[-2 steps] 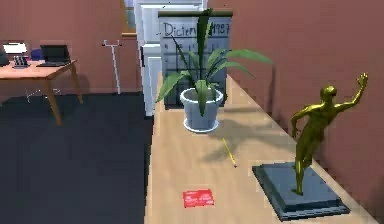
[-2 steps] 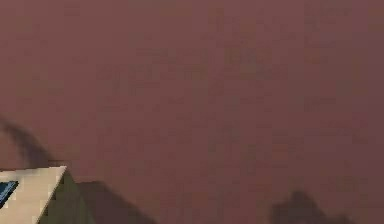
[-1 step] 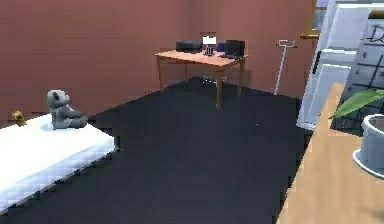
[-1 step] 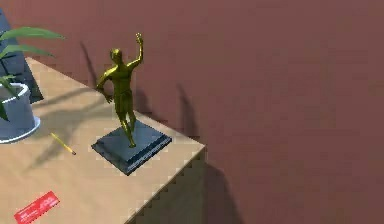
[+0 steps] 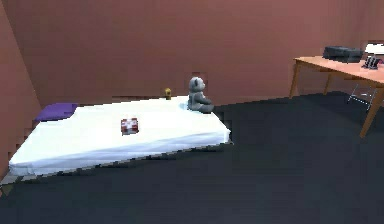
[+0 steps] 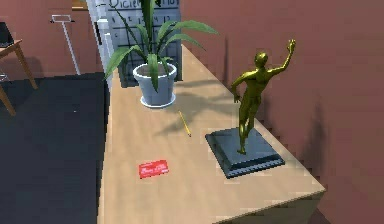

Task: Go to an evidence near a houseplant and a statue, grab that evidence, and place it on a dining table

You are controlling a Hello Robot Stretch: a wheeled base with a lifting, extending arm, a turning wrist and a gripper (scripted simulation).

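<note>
Two small things lie on the worktop (image 6: 125,120) between the plant (image 6: 157,60) and the statue (image 6: 255,95): a flat red card (image 6: 153,168) and a thin pencil (image 6: 185,124). Either could be the evidence, so the wrong one may get taken. The card lies flush and may slip from a grasp. A reach could catch the drooping leaves or tip the statue nearby. The hand's state cannot be told.
</note>
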